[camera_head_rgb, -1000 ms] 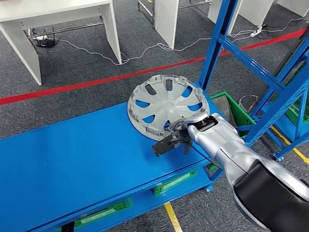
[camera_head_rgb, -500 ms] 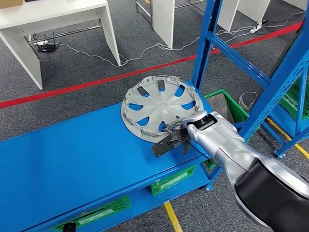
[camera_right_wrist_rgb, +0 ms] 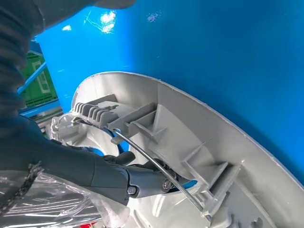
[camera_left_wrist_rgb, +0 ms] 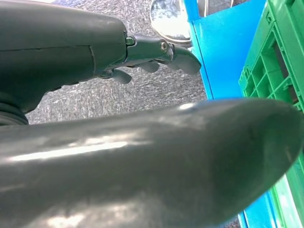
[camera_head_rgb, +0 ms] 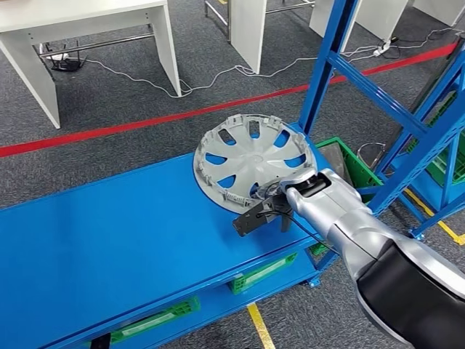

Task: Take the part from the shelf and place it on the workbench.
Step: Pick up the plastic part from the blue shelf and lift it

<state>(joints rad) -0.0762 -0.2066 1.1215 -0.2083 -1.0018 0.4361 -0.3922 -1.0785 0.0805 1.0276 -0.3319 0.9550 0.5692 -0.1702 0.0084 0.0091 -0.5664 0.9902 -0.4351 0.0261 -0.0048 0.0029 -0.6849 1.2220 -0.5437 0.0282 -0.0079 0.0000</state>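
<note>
The part is a silver hubcap [camera_head_rgb: 249, 161] lying inside-up on the right end of the blue workbench [camera_head_rgb: 120, 240]. My right hand [camera_head_rgb: 266, 209] is at its near rim. The dark fingers [camera_right_wrist_rgb: 107, 173] reach inside the rim beside the wire ring, and the thumb sticks out over the bench outside the rim, so the rim sits between them. The hubcap's ribbed inner wall [camera_right_wrist_rgb: 186, 128] shows close in the right wrist view. My left hand [camera_left_wrist_rgb: 157, 52] hangs down with its fingers stretched out and holds nothing.
A blue shelf frame [camera_head_rgb: 383, 109] rises at the right, just past the hubcap, with a green crate [camera_head_rgb: 351, 163] at its foot. Green crates [camera_head_rgb: 153, 320] sit under the bench. White tables [camera_head_rgb: 82, 22] stand beyond a red floor line [camera_head_rgb: 137, 125].
The whole view swung slightly right and back to the left, a camera move. My right hand stays at the same spot on the hubcap's rim.
</note>
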